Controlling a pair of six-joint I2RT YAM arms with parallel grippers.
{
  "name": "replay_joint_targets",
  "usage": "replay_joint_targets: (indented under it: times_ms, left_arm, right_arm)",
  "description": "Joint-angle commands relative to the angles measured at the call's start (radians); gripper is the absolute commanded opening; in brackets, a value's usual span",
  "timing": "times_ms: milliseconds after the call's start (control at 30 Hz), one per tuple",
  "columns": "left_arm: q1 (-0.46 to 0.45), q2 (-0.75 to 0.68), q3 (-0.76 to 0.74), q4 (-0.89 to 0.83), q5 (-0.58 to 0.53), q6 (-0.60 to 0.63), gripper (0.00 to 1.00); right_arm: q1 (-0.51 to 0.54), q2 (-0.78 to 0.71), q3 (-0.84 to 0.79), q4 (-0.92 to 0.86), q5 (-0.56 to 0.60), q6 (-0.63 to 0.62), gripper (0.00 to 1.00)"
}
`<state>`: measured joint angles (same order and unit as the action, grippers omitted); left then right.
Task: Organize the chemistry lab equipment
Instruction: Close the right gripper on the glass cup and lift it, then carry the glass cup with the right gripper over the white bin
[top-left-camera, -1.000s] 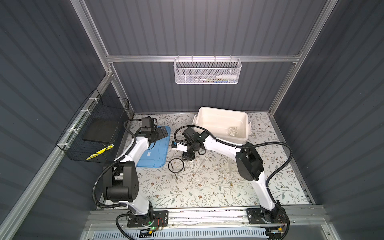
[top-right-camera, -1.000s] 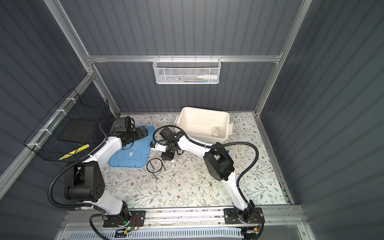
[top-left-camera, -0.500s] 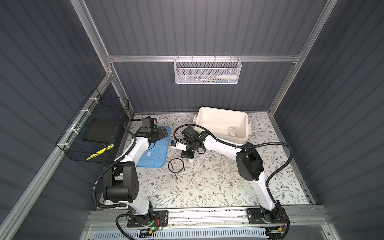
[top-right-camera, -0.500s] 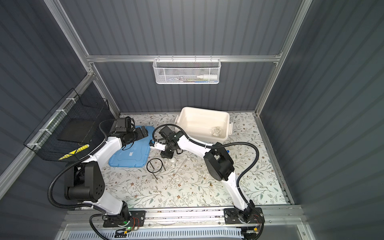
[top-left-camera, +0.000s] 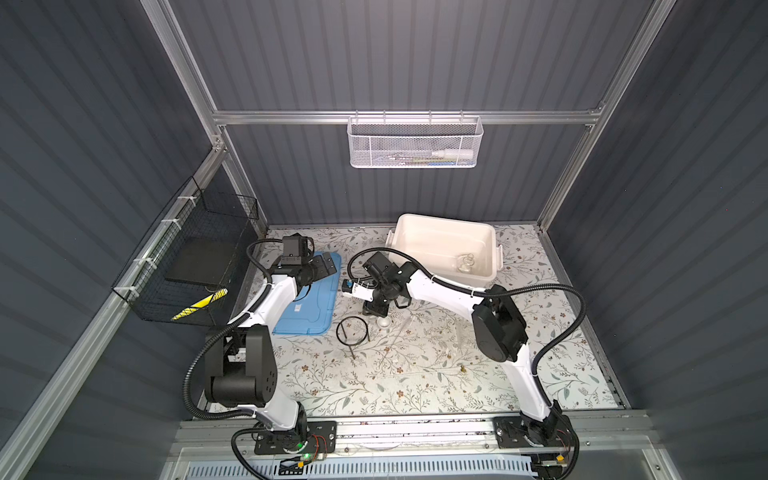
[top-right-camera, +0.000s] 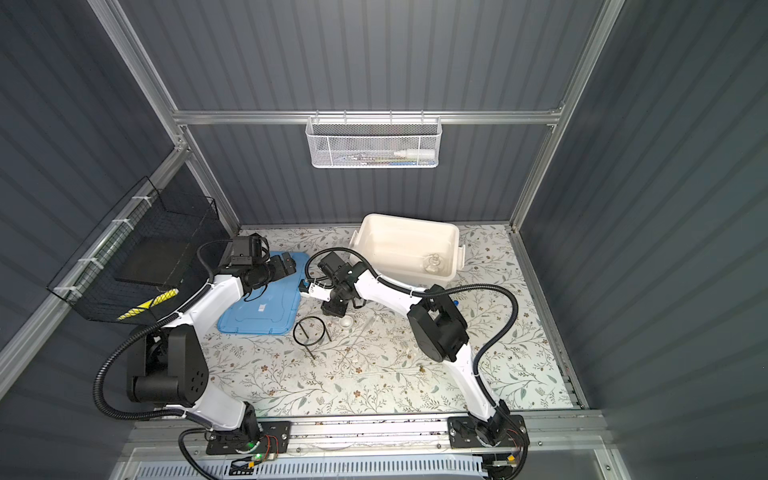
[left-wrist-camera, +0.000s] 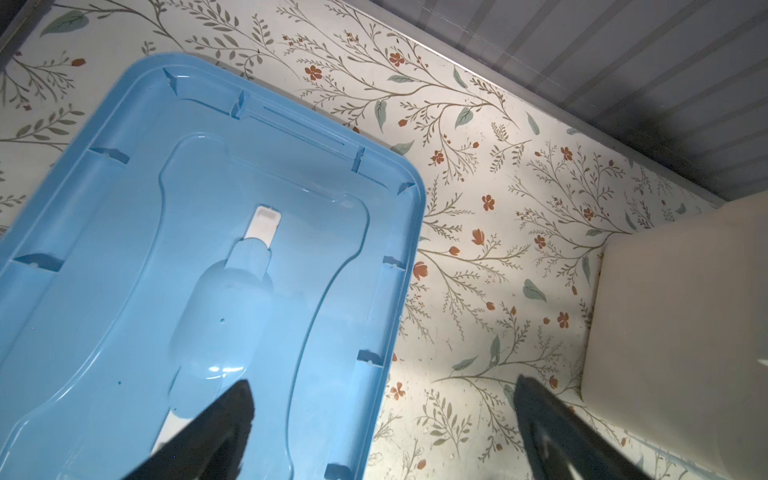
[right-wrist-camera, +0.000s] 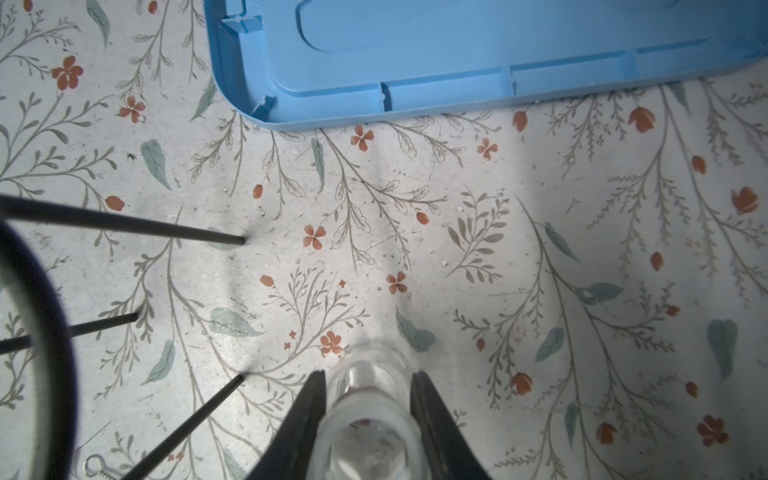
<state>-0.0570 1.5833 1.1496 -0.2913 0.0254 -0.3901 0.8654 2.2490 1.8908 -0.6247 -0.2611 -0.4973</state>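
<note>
Because the glass vessel (right-wrist-camera: 370, 440) likely belongs in the bin (top-left-camera: 444, 220), my right gripper (right-wrist-camera: 368, 376) pinches its sides, jaws clear of the tripod (right-wrist-camera: 60, 332).

Right wrist view: the clear glass vessel (right-wrist-camera: 370, 436) pinched in the right pincer (right-wrist-camera: 368, 376) runs off the frame edge — flask or beaker cannot be told; the black tripod (right-wrist-camera: 62, 374) is blurred and cropped to an arc of ring plus three legs, and the blue lid (right-wrist-camera: 457, 50) shows one edge only. Left wrist view: left pincer (left-wrist-camera: 382, 384) cropped to its two tips, white bin (left-wrist-camera: 685, 332) to one corner. In both top views the right pincer's tips are hidden under its own body, and what lies in the white mesh basket (top-left-camera: 413, 143) and the glassware (top-left-camera: 465, 264) in the bin are too small to identify.
</note>
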Motion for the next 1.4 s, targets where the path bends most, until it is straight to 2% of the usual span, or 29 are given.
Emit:
replay_joint_targets:
  times_ms: [0, 767, 1100, 1367]
  left_arm:
    - [0.006, -0.023, -0.014, 0.005, 0.018, -0.013, 1.0]
    - [0.006, -0.022, -0.019, 0.012, 0.028, -0.022, 1.0]
    - [0.006, -0.011, -0.015, 0.02, 0.048, -0.024, 1.0]
    - [0.006, -0.005, -0.011, 0.024, 0.066, -0.027, 1.0]
  right_arm:
    - [0.004, -0.026, 0.016, -0.013, 0.012, 0.014, 0.3]
    - [-0.03, -0.111, 0.059, 0.068, 0.028, 0.134, 0.3]
    - [-0.059, -0.156, 0.177, -0.049, 0.048, 0.13, 0.3]
    - [-0.123, -0.2, 0.286, -0.159, 0.042, 0.137, 0.3]
